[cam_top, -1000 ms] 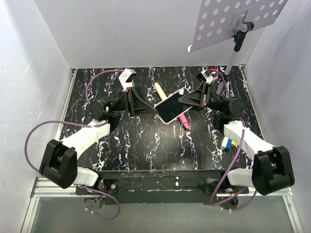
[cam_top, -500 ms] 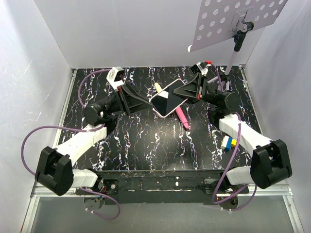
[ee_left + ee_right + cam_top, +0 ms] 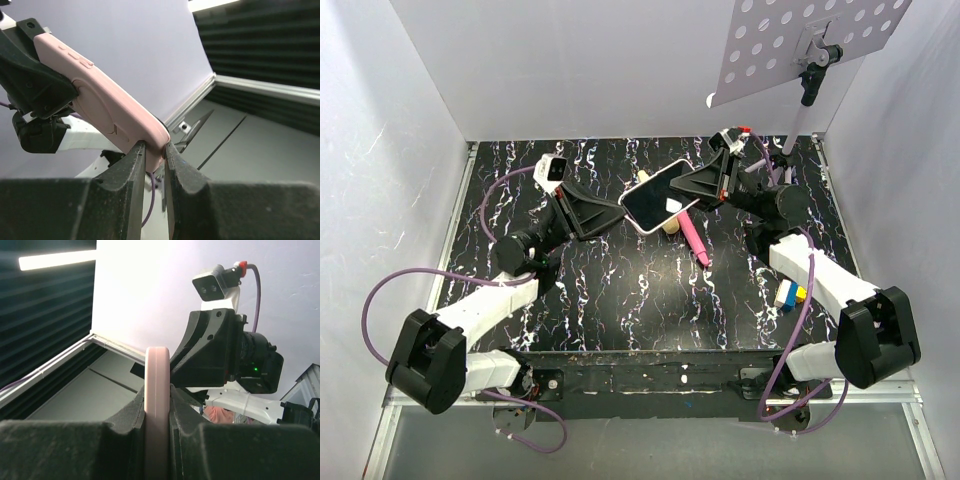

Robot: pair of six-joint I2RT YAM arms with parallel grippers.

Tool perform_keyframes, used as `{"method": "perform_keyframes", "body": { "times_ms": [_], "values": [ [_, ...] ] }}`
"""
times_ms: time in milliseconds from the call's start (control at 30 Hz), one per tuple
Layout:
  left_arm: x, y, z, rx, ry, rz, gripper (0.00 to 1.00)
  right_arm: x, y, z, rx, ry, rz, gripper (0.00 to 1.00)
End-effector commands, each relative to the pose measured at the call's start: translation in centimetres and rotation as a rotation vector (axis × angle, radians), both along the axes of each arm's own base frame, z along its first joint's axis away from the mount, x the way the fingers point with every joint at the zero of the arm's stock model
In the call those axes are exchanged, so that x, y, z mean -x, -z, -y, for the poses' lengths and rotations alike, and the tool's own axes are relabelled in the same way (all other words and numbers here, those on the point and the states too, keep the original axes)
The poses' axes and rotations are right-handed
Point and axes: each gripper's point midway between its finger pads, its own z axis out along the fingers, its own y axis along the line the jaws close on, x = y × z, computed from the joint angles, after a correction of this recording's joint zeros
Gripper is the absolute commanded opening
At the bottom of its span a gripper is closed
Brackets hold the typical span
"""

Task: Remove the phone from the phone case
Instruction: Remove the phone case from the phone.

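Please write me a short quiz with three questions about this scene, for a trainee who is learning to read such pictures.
1. True or false: the slim phone with glossy black screen is already out of the salmon-pink soft phone case.
2. Which grip the case: A the left jaws only, B the right jaws only, C both?
3. Fill in: the cased phone is held ____ the black marbled table.
Key: 1 false, the pink rim surrounds the screen; 2 C; 3 above.

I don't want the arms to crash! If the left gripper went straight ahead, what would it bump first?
The left gripper pinches the pink phone case, so that is right at its fingertips. Straight past it, there is the white wall, so probably that next.
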Motion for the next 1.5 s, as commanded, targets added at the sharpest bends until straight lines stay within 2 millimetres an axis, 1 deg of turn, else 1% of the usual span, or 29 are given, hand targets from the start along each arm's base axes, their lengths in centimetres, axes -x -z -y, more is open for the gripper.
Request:
{"method": "perform_keyframes", "body": {
  "times_ms": [0, 167, 333, 433, 533, 700, 800, 833, 900, 933, 967, 1000, 1033, 1067, 1100, 1133, 1167, 1200, 1233, 1333, 1400, 1433, 1467],
  "values": [
    [-1.9, 3.3, 0.3, 0.044, -0.036, -0.103, 0.00, 9.5, -7.6, 2.9, -0.272, -0.121, 0.367, 0.01],
    [-3.1, 4.2, -0.1, 0.057, -0.087, -0.186, 0.00, 9.5, -8.0, 3.0, -0.288, -0.105, 0.379, 0.01],
    [-3.5, 4.9, -0.2, 0.051, -0.110, -0.232, 0.00, 9.1, -8.6, 3.0, -0.311, -0.078, 0.396, 0.01],
    [-3.7, 4.8, -0.3, 0.066, -0.123, -0.255, 0.00, 8.6, -8.7, 3.0, -0.330, -0.040, 0.411, 0.01],
    [-3.9, 5.2, -0.3, 0.069, -0.146, -0.297, 0.00, 7.8, -8.6, 2.7, -0.345, 0.023, 0.453, 0.01],
    [-4.6, 7.0, -0.1, 0.040, -0.183, -0.415, 0.00, 7.1, -8.8, 2.6, -0.381, 0.128, 0.515, 0.01],
    [-4.9, 8.3, -0.8, 0.028, -0.225, -0.488, 0.00, 7.5, -9.6, 2.9, -0.398, 0.137, 0.547, 0.01],
    [-5.0, 8.7, -0.9, 0.014, -0.243, -0.501, 0.00, 7.8, -9.8, 3.0, -0.399, 0.126, 0.555, 0.01],
    [-4.4, 8.6, -0.8, -0.042, -0.264, -0.441, 0.00, 7.6, -9.6, 2.9, -0.374, 0.086, 0.526, 0.01],
    [-3.8, 8.5, -0.5, -0.101, -0.274, -0.374, 0.05, 7.3, -9.1, 2.9, -0.360, 0.074, 0.491, 0.01],
    [-3.4, 8.5, 0.1, -0.181, -0.283, -0.302, 0.14, 6.8, -8.3, 2.9, -0.337, 0.075, 0.466, 0.01],
    [-3.0, 8.4, 0.5, -0.251, -0.290, -0.260, 0.28, 6.3, -7.4, 2.8, -0.310, 0.079, 0.445, 0.01],
    [-2.8, 8.8, 0.8, -0.320, -0.305, -0.216, 0.45, 5.7, -6.4, 2.7, -0.280, 0.083, 0.418, 0.01],
    [-2.5, 8.6, 0.8, -0.355, -0.318, -0.169, 0.58, 5.1, -5.4, 2.6, -0.256, 0.093, 0.382, 0.01],
    [-2.2, 8.9, 0.8, -0.401, -0.327, -0.135, 0.69, 4.6, -4.3, 2.4, -0.231, 0.093, 0.354, 0.01],
    [-2.2, 9.2, 0.7, -0.447, -0.345, -0.114, 0.81, 4.3, -3.6, 2.3, -0.211, 0.082, 0.334, 0.01],
    [-2.1, 8.9, 0.6, -0.478, -0.359, -0.089, 0.88, 3.9, -2.9, 2.3, -0.192, 0.082, 0.312, 0.01],
    [-2.1, 9.2, 0.5, -0.517, -0.367, -0.072, 0.96, 3.6, -2.1, 2.1, -0.175, 0.080, 0.291, 0.01],
    [-2.0, 9.2, 0.6, -0.545, -0.360, -0.060, 0.98, 3.3, -1.4, 2.1, -0.158, 0.080, 0.277, 0.01],
    [-2.0, 8.6, 0.7, -0.598, -0.356, -0.014, 0.98, 2.9, -0.1, 2.0, -0.117, 0.078, 0.253, 0.01],
    [-1.9, 8.3, 0.8, -0.619, -0.335, 0.007, 0.92, 2.8, 0.6, 1.9, -0.091, 0.075, 0.250, 0.01],
    [-1.9, 8.2, 0.8, -0.631, -0.325, 0.008, 0.88, 2.7, 0.9, 1.9, -0.075, 0.081, 0.244, 0.01],
    [-1.9, 8.1, 0.9, -0.641, -0.310, 0.015, 0.80, 2.7, 1.2, 1.9, -0.059, 0.085, 0.239, 0.01]
  ]
}}
